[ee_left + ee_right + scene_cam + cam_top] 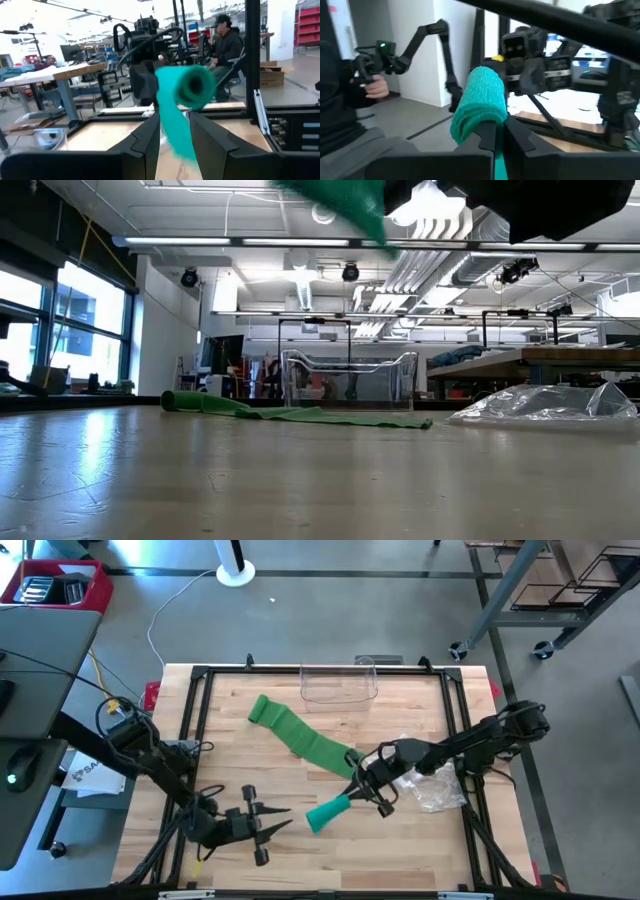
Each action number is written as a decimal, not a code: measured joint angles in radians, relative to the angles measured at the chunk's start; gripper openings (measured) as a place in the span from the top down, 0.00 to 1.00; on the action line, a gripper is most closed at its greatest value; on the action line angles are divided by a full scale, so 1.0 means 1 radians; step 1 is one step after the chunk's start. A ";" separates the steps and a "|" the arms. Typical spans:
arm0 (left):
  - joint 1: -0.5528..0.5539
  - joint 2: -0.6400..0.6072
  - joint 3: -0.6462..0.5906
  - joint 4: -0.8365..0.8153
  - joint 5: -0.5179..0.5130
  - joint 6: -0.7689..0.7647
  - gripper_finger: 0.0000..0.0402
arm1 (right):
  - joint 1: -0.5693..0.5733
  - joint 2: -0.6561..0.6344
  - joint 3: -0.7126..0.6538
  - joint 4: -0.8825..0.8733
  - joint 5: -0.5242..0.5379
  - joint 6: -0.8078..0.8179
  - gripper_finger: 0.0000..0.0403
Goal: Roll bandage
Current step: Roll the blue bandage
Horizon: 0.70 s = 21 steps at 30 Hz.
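A green bandage lies as a flat strip across the middle of the table; its far end rests on the wood. A separate teal bandage is wound into a small roll and lifted off the table. My right gripper reaches in from the table's right and is shut on that roll. My left gripper stands level at the near left, open, its fingers pointing at the roll and stopping short of it. In the left wrist view the roll shows end-on beyond the fingers. My right gripper pinches the end of the teal roll between its two fingers. The fingers come about level from the table's right side. The roll sticks out past the fingertips, clear of the table, and the green strip lies apart from it on the wood.
A clear plastic box stands at the far edge, middle. A crumpled clear plastic bag lies under my right arm. Black rails frame the tabletop. A person sits beyond the table in the left wrist view.
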 joint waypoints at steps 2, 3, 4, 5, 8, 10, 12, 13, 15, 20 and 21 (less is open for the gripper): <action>0.023 0.000 0.009 0.000 0.055 0.000 0.74 | 0.001 0.001 0.000 -0.004 -0.022 -0.005 0.99; 0.032 0.000 0.011 0.001 0.079 0.000 0.74 | 0.001 0.001 0.000 -0.004 -0.031 -0.008 0.99; 0.038 0.000 0.012 0.000 0.097 0.001 0.73 | 0.002 0.001 0.000 -0.005 -0.034 -0.009 0.99; 0.043 0.000 0.014 -0.002 0.112 0.000 0.72 | 0.001 0.001 0.000 -0.006 -0.033 -0.009 0.99; 0.051 0.000 0.022 -0.001 0.146 -0.016 0.66 | 0.001 0.001 0.000 -0.009 -0.033 -0.009 0.99; 0.051 0.000 0.028 -0.001 0.153 -0.038 0.59 | 0.001 0.001 0.000 -0.014 -0.033 -0.008 0.99; 0.054 0.000 0.037 -0.016 0.157 -0.042 0.52 | 0.001 0.001 0.000 -0.013 -0.033 -0.009 0.99; 0.054 0.000 0.041 -0.027 0.156 -0.032 0.48 | 0.001 0.001 0.000 -0.013 -0.033 -0.009 0.99; 0.058 0.000 0.051 -0.061 0.156 -0.001 0.42 | 0.001 0.001 0.000 -0.013 -0.033 -0.007 0.99; 0.095 0.001 0.095 -0.204 0.153 0.005 0.35 | 0.001 0.001 0.000 -0.014 -0.023 -0.003 0.99; 0.105 0.001 0.103 -0.224 0.152 -0.005 0.35 | 0.001 0.001 0.000 -0.013 -0.023 -0.004 0.99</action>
